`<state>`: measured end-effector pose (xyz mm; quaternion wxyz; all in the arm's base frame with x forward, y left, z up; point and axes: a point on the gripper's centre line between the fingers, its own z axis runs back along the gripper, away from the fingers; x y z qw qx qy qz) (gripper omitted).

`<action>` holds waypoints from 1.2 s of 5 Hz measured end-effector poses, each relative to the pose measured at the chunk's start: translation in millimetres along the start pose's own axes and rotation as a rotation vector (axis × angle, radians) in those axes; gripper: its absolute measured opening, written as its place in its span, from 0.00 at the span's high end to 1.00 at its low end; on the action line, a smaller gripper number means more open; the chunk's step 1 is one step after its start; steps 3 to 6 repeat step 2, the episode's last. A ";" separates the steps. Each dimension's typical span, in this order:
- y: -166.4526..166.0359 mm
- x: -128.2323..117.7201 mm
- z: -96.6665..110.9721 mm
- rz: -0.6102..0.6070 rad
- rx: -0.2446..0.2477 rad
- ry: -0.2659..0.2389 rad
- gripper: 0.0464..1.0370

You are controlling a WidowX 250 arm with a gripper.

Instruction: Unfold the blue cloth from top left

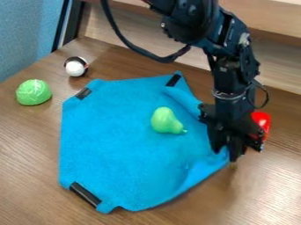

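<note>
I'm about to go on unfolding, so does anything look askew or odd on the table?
The blue cloth is uneven: its right edge is rucked up and folded over beside the gripper, while its left side lies mostly flat. A green pear sits on it and might roll if the cloth is pulled. I see no spill.

Count by kind. Cloths: one, blue cloth [117, 132]. Black strips [86, 194] on cloth: three visible. Pear-shaped items: one, green pear [167, 121]. Green rounded objects, apart from the pear: one, green lump [33, 92]. Balls: one, white-and-dark ball [76, 67]. Red objects: one, red item [262, 122], partly hidden, kind unclear. Robot arms: one, black arm [226, 70]. Grippers: one, black gripper [228, 151]. Tables: one, wooden table [29, 154].
</note>
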<state>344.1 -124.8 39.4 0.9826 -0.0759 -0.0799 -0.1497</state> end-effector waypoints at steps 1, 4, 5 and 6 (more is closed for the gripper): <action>-0.2 -0.2 2.4 0.014 0.001 -0.001 0.17; -4.4 5.0 22.2 0.010 -0.010 -0.048 0.03; -4.4 5.0 22.2 0.010 -0.010 -0.048 0.03; -4.4 5.0 22.2 0.010 -0.010 -0.048 0.03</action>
